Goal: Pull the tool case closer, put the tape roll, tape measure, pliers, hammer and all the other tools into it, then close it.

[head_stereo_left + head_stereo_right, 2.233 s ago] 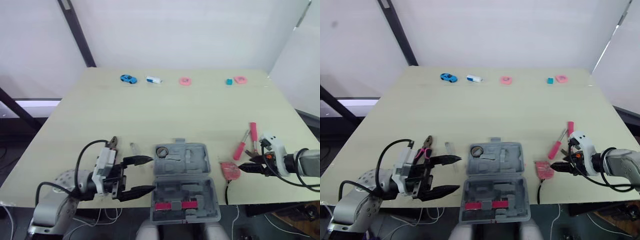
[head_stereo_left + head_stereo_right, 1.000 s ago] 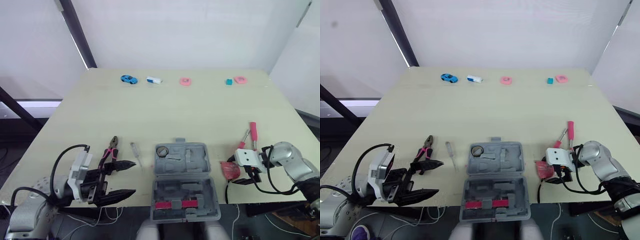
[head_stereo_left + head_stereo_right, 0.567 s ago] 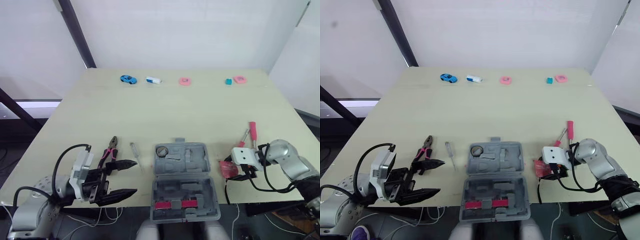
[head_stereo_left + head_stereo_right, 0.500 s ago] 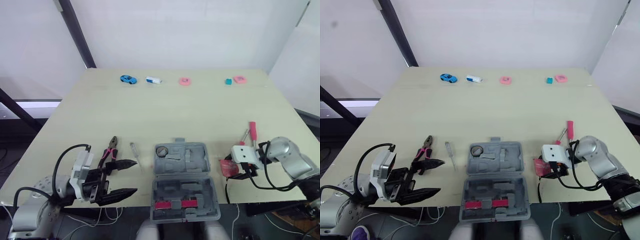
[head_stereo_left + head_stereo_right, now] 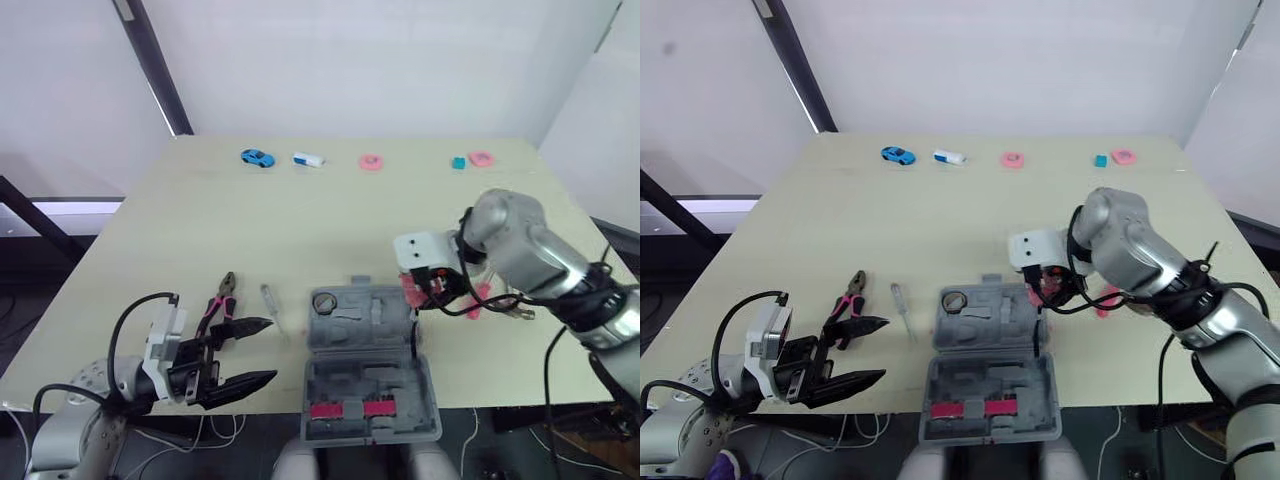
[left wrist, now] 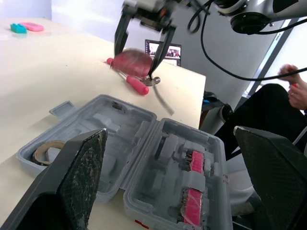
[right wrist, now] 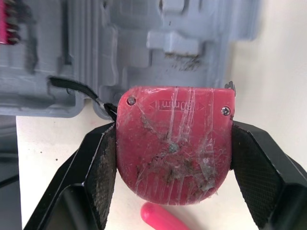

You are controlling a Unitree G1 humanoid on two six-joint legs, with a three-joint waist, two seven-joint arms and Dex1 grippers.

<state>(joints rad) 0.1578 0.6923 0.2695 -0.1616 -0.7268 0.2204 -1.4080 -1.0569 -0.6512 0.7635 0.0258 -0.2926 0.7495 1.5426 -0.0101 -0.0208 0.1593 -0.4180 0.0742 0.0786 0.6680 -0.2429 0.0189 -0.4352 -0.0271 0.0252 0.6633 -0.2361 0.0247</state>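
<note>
Red scuffed tape measure (image 7: 175,153), right claw (image 7: 173,133) clamped

- Left and right eye views: high on the head, facing forward and down, far enough back to take in the whole table (image 5: 300,220). Same scene in both, shifted slightly sideways.
- Left wrist view: low, near the tabletop, looking along the left gripper (image 5: 268,350) and its spread fingers (image 6: 79,177). It faces across the open case (image 6: 139,153) toward the right gripper (image 6: 138,60), with a person (image 6: 278,110) beyond the table edge.
- Right wrist view: looks straight down, very close on the tape measure (image 7: 175,143) clamped between that gripper's fingers (image 7: 96,182), case edge underneath.
- Shared by all views: case and tape measure.
</note>
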